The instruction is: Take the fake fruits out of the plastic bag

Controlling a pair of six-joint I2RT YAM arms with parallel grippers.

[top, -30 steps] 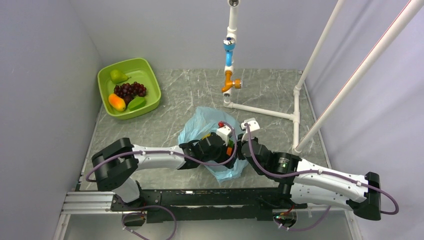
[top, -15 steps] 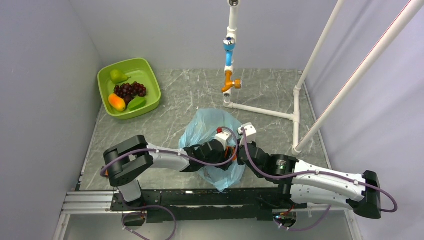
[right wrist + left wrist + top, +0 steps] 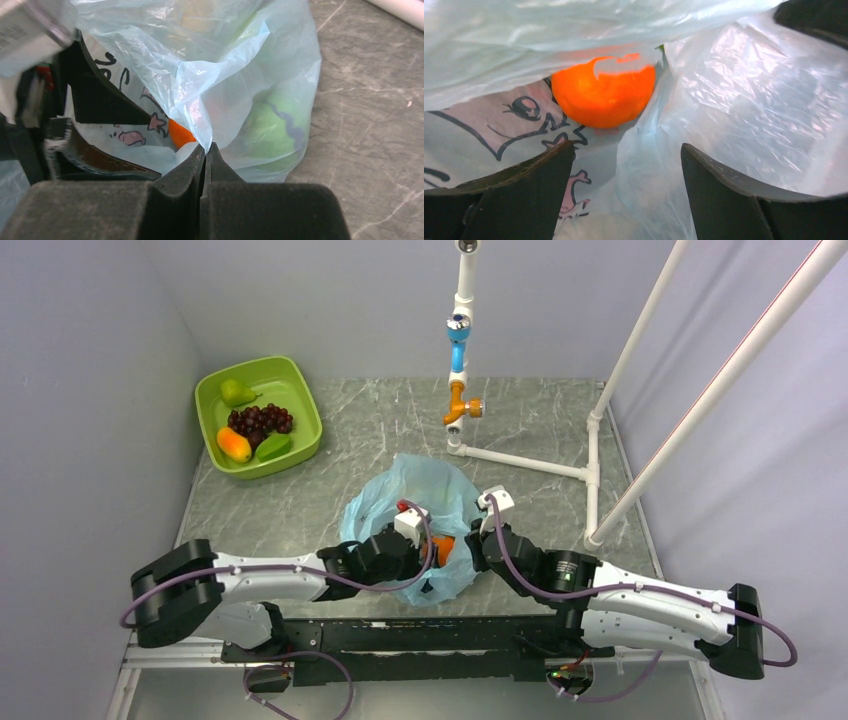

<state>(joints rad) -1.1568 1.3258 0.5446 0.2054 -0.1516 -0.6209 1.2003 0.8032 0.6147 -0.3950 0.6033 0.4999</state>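
While our right end effector (image 3: 205, 149) clamps the plastic bag (image 3: 235, 55), we should ease the open left end effector (image 3: 625, 147) toward the orange (image 3: 604, 97) at upper centre, apparently half-veiled by film.

Robotics lab cell: grey partition walls (image 3: 90, 390), white pipe frame (image 3: 520, 461), marbled table (image 3: 380, 420).

I see the plastic bag (image 3: 430, 485) as pale translucent blue, printed with a dark-outlined cartoon figure and pink patches. Through it 1 orange fruit (image 3: 604, 97) reads vivid orange, and 1 green fruit (image 3: 272, 127) shows muted green under the film. The worktop (image 3: 380, 420) is grey marble with white veins. The tub (image 3: 305, 400) is lime green, its grapes (image 3: 260, 420) dark purple.
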